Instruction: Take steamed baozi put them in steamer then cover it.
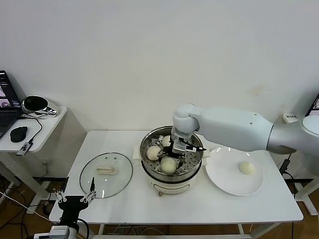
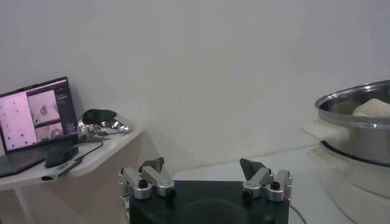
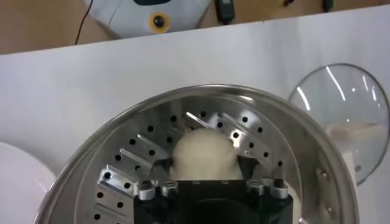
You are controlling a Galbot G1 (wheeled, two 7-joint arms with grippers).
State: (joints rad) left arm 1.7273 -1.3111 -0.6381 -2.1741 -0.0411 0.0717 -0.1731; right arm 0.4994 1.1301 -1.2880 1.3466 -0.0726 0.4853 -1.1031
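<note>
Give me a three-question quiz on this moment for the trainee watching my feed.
1. True or false: the glass lid already sits on the steamer.
2. How many baozi are visible on the white plate?
3. Which end effector is over the steamer tray: A) left, B) right?

Key:
1. False. It lies flat on the table, on the steamer's left side.
2. One baozi; three others show in the steamer.
3. B. The right end effector is inside the pot, its fingers around a baozi; the left end effector waits open near the table's front edge.
</note>
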